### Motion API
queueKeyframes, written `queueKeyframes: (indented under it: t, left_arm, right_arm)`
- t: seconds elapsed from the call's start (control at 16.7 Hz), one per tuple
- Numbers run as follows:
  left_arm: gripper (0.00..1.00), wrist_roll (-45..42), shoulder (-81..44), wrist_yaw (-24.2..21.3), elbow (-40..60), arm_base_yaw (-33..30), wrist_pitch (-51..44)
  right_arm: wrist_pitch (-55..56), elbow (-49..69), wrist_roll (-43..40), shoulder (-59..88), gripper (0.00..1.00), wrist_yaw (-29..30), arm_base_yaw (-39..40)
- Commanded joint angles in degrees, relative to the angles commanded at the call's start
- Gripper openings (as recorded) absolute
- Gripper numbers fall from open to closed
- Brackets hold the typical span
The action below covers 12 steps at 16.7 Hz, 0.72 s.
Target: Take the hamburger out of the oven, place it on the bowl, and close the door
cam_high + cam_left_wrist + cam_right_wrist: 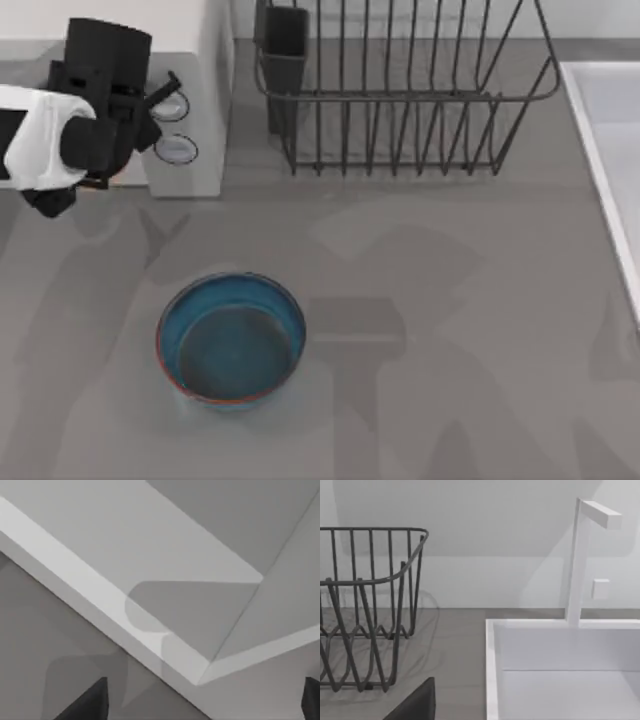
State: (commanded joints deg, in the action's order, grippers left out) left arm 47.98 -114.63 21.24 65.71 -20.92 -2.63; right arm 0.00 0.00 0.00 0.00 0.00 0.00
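Reaching toward the oven [205,60], the left end effector [202,700] is held at its front, beside the two round knobs [172,105], at the far left of the desk [450,300]. Its two dark fingers [92,702] are spread wide apart, and nothing is held between them. In the left wrist view, grey walls behind a white edge are seen, so the oven is judged to be open.

The hamburger is judged to be inside the oven, hidden behind the arm. It is thought to be small, light and a bit soft. It should be taken by its round sides, near the middle, with a gentle squeeze. If it is squeezed too hard, it could be squashed. If it is pinched only at the edge, it could slip or roll away.

The bowl [232,277] is set on the desk, well apart from the oven and nearer the front. It is wide and deep, so the hamburger can be dropped in easily.

The right end effector [415,707] is parked near the wire rack [400,97] and the white sink [600,110]. Whether it is open or closed cannot be told.
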Motion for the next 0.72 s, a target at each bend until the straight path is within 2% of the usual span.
queueKeyframes:
  t: [0.36, 0.54, 0.72]
  left_arm:
    - [0.00, 36.65, -6.38, 19.56, 10.74, -19.33, -36.32]
    - [0.00, 52.80, -10.83, 27.04, 14.01, -27.14, -52.68]
    - [0.00, 65.65, -14.80, 32.61, 16.13, -33.16, -65.81]
  right_arm:
    - [0.00, 0.00, 0.00, 0.00, 1.00, 0.00, 0.00]
    - [0.00, 0.00, 0.00, 0.00, 1.00, 0.00, 0.00]
    - [0.00, 0.00, 0.00, 0.00, 1.00, 0.00, 0.00]
